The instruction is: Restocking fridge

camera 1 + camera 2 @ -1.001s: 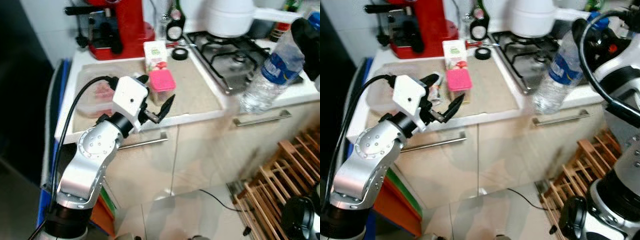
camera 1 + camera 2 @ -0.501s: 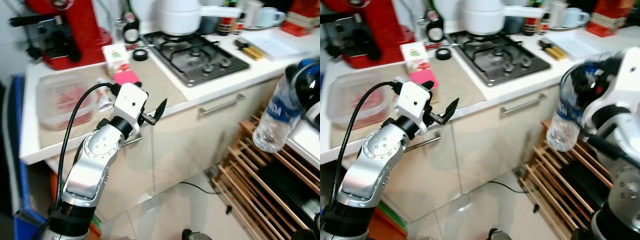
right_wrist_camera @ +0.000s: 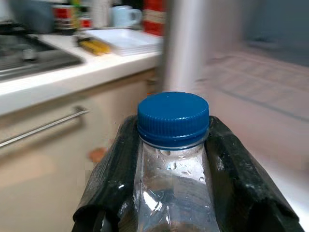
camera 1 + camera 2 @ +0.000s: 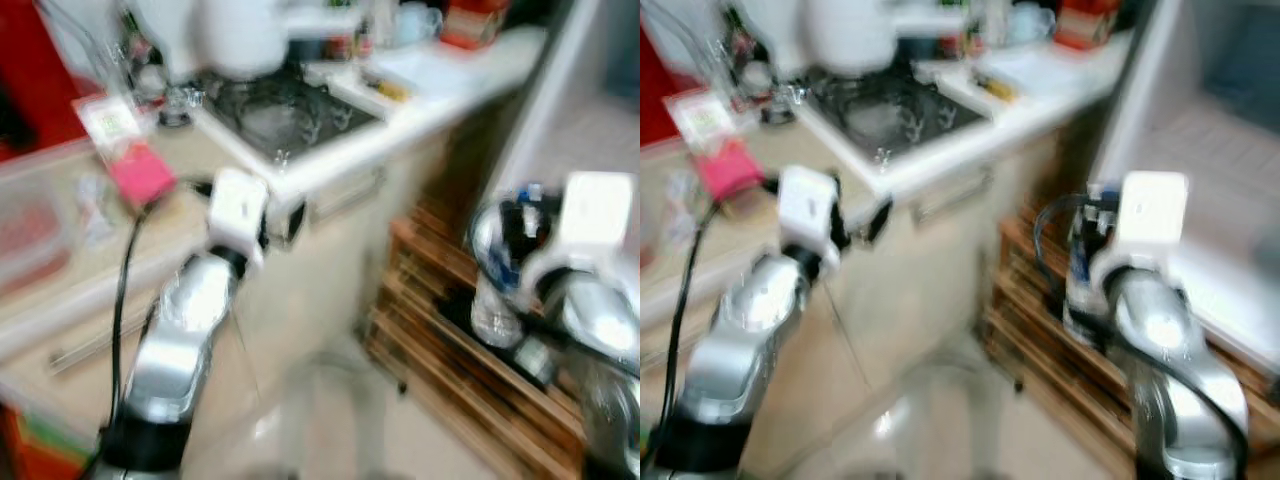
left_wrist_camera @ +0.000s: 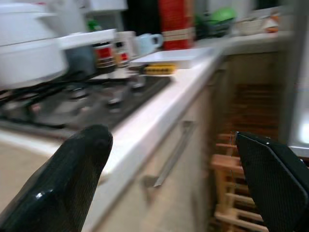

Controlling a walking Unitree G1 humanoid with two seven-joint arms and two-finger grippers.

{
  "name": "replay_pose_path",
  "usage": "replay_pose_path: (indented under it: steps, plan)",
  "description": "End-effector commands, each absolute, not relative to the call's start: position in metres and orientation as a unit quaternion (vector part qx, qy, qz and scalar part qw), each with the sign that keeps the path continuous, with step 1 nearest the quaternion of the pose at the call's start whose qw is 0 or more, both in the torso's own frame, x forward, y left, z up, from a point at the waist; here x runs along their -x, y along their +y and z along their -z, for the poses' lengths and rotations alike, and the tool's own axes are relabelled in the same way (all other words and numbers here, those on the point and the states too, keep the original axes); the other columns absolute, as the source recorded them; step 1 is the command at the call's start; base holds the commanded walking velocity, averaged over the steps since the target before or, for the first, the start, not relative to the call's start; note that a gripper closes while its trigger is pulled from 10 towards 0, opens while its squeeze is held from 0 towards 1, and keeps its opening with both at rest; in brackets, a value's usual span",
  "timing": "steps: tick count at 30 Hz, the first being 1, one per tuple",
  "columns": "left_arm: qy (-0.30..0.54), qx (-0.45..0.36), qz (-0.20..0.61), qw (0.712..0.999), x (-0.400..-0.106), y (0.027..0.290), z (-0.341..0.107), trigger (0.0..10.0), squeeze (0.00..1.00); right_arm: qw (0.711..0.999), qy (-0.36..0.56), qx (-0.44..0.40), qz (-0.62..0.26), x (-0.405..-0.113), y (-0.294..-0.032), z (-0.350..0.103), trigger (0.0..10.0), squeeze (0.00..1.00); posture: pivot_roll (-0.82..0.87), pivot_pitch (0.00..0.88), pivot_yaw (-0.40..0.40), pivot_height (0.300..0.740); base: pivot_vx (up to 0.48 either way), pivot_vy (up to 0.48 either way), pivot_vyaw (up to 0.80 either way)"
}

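Between right gripper [image 3: 169,159] jaws, blue-capped water bottle [image 3: 173,145], label unreadable.

White kitchen counter [image 5: 159,104] with gas hob [image 4: 285,105], beige cabinets [image 5: 183,159], wooden rack [image 4: 450,330] below.

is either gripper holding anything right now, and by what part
The right gripper holds a clear plastic water bottle with a blue cap, its two black fingers clamped on the neck just below the cap. The left gripper is open and holds nothing.
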State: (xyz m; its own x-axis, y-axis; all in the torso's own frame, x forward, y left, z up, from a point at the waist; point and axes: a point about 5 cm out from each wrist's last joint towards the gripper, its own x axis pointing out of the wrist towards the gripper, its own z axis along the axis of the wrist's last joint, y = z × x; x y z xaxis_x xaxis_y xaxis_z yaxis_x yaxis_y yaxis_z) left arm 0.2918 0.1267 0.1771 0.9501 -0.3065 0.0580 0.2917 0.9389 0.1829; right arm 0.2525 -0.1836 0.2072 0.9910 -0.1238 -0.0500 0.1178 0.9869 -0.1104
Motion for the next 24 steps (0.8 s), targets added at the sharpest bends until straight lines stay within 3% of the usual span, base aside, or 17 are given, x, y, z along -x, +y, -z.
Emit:
replay_pose_path:
  steps: [1,5,12,18,24]
  plan:
    - [-0.04,-0.086,0.148,0.984,-0.289,0.126,-0.178,10.0,0.0,0.995,0.011,0.066,0.079,-0.254,-0.188,-0.21,10.0,0.0,-0.06,0.0,-0.009,0.74,0.0,0.0,-0.75]
    - [0.014,-0.097,0.123,0.988,-0.288,0.134,-0.165,10.0,0.0,0.992,0.017,0.07,0.101,-0.253,-0.192,-0.198,10.0,0.0,-0.05,0.0,-0.022,0.74,0.0,0.0,-0.75]
    - [0.005,-0.075,0.149,0.986,-0.282,0.133,-0.166,10.0,0.0,0.99,0.009,0.085,0.108,-0.251,-0.191,-0.188,10.0,0.0,-0.04,0.0,-0.03,0.74,0.0,0.0,-0.75]
    - [-0.003,-0.073,0.115,0.991,-0.285,0.137,-0.168,10.0,0.0,0.992,-0.009,0.084,0.091,-0.252,-0.186,-0.188,10.0,0.0,-0.04,0.0,-0.026,0.74,0.0,0.0,-0.72]
    - [-0.003,-0.063,0.119,0.991,-0.286,0.135,-0.17,10.0,0.0,0.997,-0.004,0.064,0.048,-0.248,-0.177,-0.18,10.0,0.0,-0.05,0.0,-0.019,0.74,0.0,-0.48,0.0]
